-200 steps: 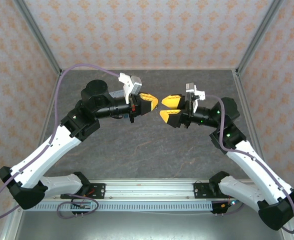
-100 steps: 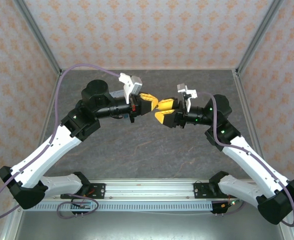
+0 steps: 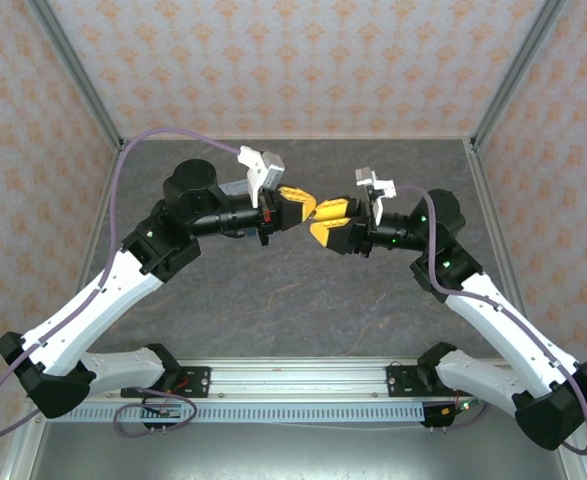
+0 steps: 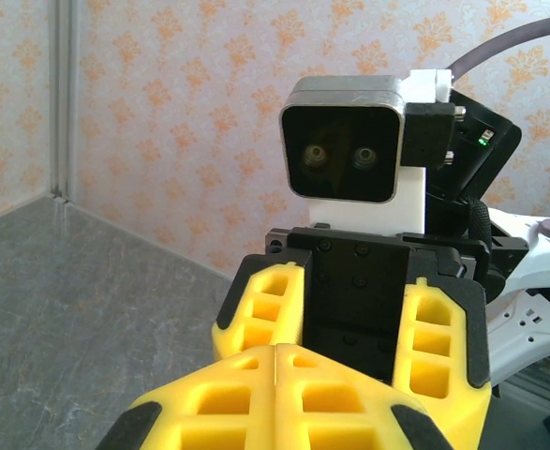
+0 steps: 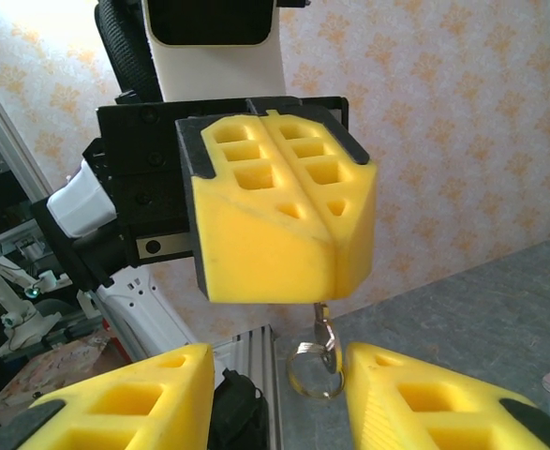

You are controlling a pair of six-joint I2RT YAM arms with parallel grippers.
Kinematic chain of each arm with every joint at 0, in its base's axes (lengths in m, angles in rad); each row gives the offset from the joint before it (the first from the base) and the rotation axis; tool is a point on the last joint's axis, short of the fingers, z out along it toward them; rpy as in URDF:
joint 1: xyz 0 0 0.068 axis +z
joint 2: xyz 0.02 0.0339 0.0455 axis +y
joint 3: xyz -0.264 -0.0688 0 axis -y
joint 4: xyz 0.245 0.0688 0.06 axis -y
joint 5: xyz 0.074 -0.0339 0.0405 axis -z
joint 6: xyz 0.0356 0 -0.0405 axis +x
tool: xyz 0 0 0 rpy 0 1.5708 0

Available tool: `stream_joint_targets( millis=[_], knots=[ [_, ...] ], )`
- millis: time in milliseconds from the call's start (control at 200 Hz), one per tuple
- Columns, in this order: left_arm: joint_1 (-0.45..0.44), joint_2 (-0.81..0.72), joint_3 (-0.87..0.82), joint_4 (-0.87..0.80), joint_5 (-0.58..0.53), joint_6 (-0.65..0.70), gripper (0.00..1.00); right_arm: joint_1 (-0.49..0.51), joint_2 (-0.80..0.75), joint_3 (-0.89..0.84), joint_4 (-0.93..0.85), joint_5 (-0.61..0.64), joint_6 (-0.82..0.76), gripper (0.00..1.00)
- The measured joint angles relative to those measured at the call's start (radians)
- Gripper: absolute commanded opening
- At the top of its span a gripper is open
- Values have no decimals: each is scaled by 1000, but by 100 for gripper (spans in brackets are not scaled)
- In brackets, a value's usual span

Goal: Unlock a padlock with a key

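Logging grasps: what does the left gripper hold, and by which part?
Left gripper, shut, pinches the hidden top of a small clasp; its key ring dangles free below.

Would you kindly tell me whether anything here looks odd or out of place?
A small metal ring dangles loose beneath the shut left gripper, swinging free in mid-air. What the gripper pinches is hidden. Nothing else stands out.

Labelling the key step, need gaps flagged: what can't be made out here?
- Right wrist view: whatever the left hand clamps is hidden between its shut fingers; a metal ring dangles below.
- Top view: anything between it and the right hand is too small to read.
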Motion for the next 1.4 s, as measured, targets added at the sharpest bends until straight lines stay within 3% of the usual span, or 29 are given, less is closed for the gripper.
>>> stream_joint_targets(
  millis=[455,611,766,1086,1401],
  knots=[
    [0,0,0,0,1,0,0,0,-2,13,-37,14,-23,32],
    [0,0,0,0,1,0,0,0,3,21,-40,34,-28,51],
    [0,0,0,0,1,0,0,0,3,25,-40,48,-31,55],
    [0,0,0,0,0,0,0,-7,6,29,-51,52,-23,40],
    [0,0,0,0,0,0,0,-6,42,29,-47,16,0,38]
  ],
)
